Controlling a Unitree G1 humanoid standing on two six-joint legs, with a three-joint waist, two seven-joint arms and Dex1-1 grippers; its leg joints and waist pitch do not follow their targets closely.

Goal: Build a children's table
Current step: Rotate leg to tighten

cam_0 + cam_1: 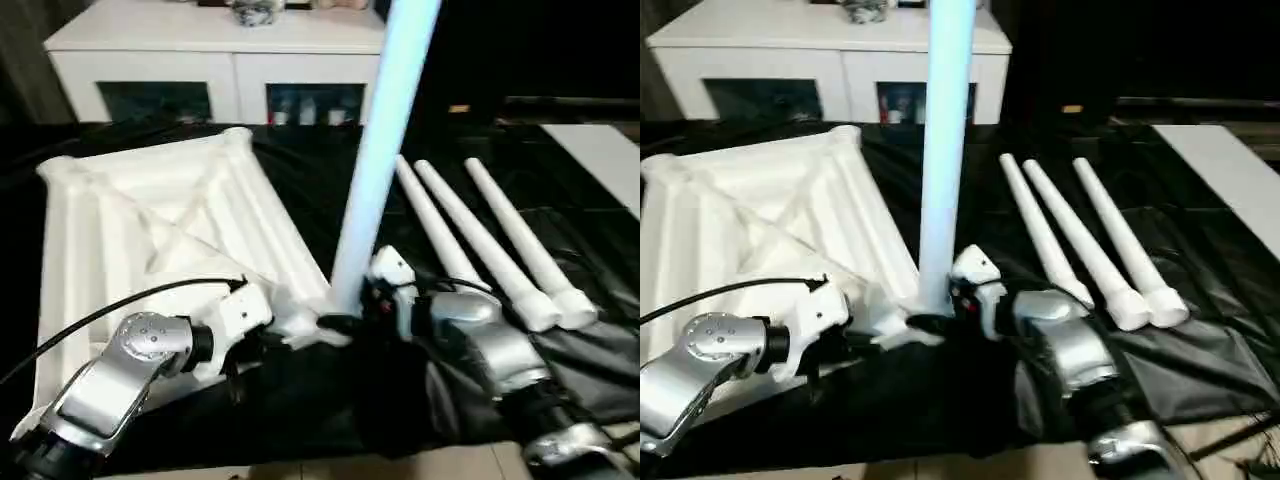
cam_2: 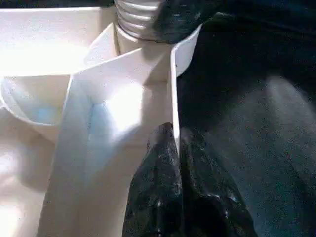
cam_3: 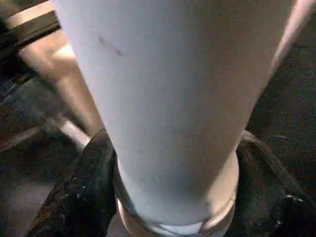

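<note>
The tabletop (image 1: pixel 150 240) is lying underside up on the black cloth (image 1: pixel 1200 330), its X-ribs facing the camera. Its near rim is being pinched by the left gripper (image 2: pixel 174 148) — the two black fingers (image 2: pixel 153 187) are pressed together with the thin wall of the rim clamped between them, close to a round corner socket (image 2: pixel 185 49). Just beyond those fingertips, a ribbed leg end is seated in that socket.

One leg (image 1: pixel 385 140) is being held upright in that corner socket, rising steeply above the tabletop. Its lower end is being embraced by the right gripper (image 3: pixel 173 197): one black finger (image 3: pixel 79 197) is lying against each side of the tube, spread apart to the width of the leg and touching it.

Three further legs (image 1: pixel 480 245) are lying side by side on the cloth, beyond and outward of the right gripper's fingers, well apart from them — their thick ends are pointing toward the robot. A white cabinet (image 1: pixel 220 60) is standing behind the work area.
</note>
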